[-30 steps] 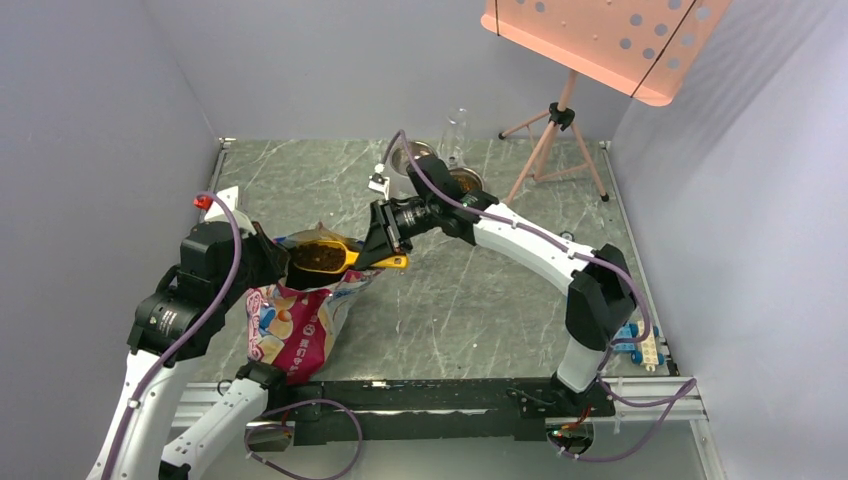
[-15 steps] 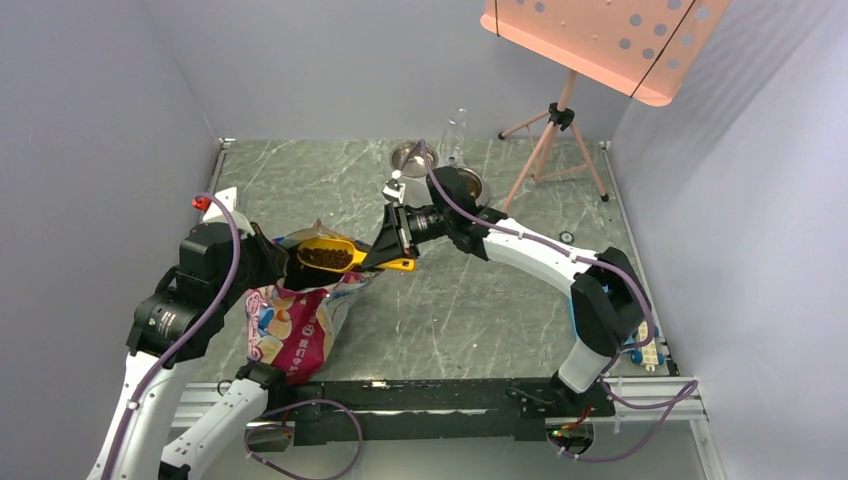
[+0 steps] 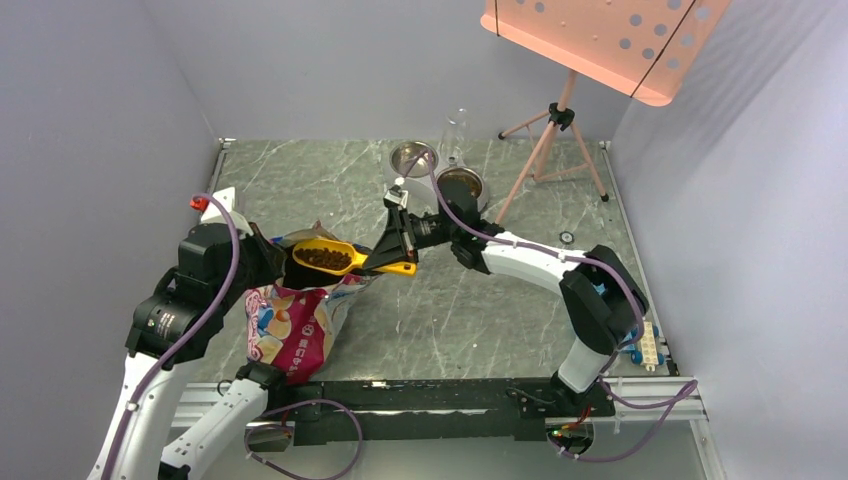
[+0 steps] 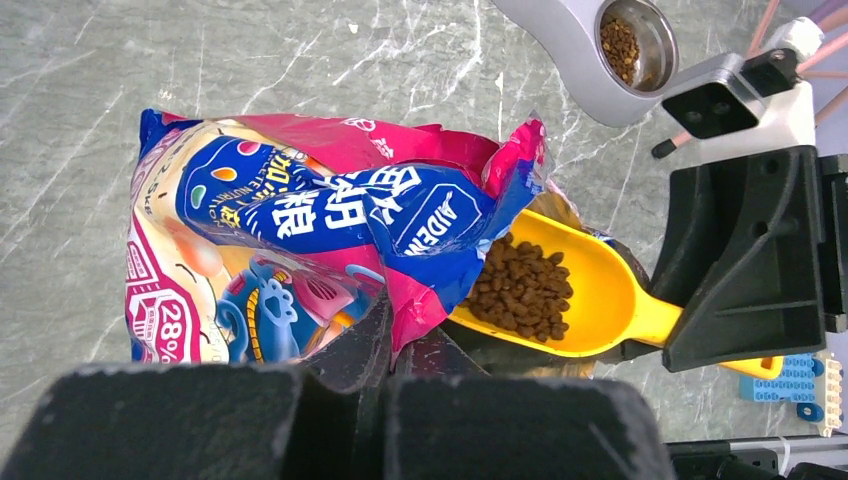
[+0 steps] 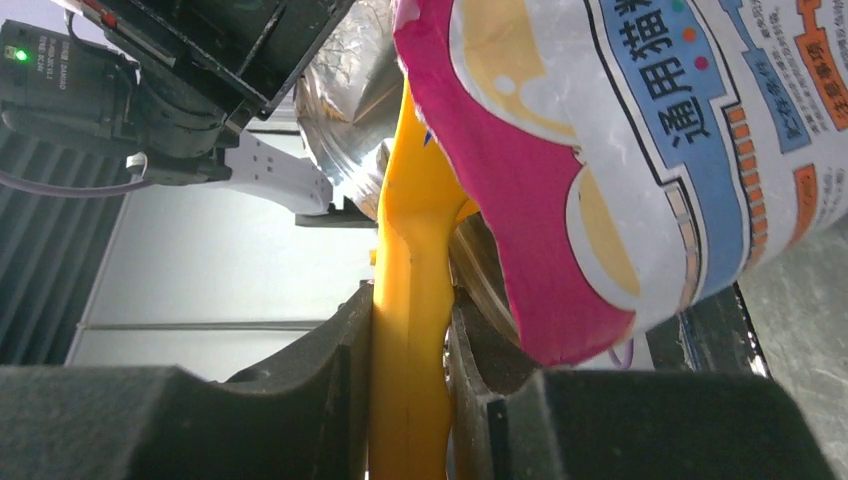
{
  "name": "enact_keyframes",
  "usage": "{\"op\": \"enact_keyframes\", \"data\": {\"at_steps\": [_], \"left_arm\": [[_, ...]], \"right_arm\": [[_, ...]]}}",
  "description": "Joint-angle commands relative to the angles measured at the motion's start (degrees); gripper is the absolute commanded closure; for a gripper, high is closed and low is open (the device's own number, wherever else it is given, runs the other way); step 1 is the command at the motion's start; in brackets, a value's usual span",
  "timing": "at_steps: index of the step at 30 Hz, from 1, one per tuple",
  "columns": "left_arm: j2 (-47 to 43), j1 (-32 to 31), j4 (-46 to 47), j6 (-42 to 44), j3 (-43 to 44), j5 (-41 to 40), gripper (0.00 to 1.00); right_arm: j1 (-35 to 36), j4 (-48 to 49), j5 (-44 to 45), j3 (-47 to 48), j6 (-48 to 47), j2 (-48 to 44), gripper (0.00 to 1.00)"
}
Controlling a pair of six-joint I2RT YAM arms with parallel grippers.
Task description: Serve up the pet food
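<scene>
Dark-brown kibble (image 3: 322, 258) fills a yellow scoop (image 3: 345, 258) held just above the open mouth of the pink-and-blue bag (image 3: 295, 325). The kibble also shows in the left wrist view (image 4: 522, 288), heaped in the scoop (image 4: 600, 300). My right gripper (image 3: 392, 250) is shut on the scoop's handle (image 5: 412, 330). My left gripper (image 3: 272, 262) is shut on the bag's torn top edge (image 4: 420, 300), holding the bag (image 4: 300, 220) open. More kibble lies in a steel bowl (image 3: 461, 184), seen too in the left wrist view (image 4: 630, 40).
A second steel bowl (image 3: 411, 156) and a clear bottle (image 3: 455, 130) stand in the grey feeder at the back. A pink tripod (image 3: 552, 140) with a perforated board (image 3: 610, 40) stands back right. A blue-and-white block (image 3: 640, 345) lies at the right edge.
My right gripper has turned the loaded scoop slightly at the bag mouth, and its arm has shifted, uncovering both bowls. The left arm has held still.
</scene>
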Motion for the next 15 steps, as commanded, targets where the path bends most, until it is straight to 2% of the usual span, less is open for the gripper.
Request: {"op": "enact_keyframes", "data": {"at_steps": [1, 3, 7, 11, 15], "left_arm": [[-1.81, -0.44, 3.22, -0.08, 2.67, -0.35, 1.00], [-0.88, -0.44, 1.76, -1.15, 3.88, -1.97, 1.00], [1.97, -0.44, -2.89, -3.77, 6.02, -6.95, 1.00], [4.99, -0.44, -4.13, -3.90, 7.29, -7.01, 1.00], [5.64, -0.40, -4.98, -5.80, 6.88, -8.32, 1.00]], "right_arm": [[-1.05, 1.29, -0.71, -0.48, -3.46, -5.38, 1.00], [-1.98, 7.30, -1.15, -2.53, 0.63, -6.39, 1.00], [-3.72, -0.47, -2.90, -3.65, -4.90, -11.38, 1.00], [-6.75, 4.79, -5.51, -5.46, -0.06, -14.45, 1.00], [-11.57, 2.64, -7.32, -3.37, 0.14, -16.96, 1.00]]}}
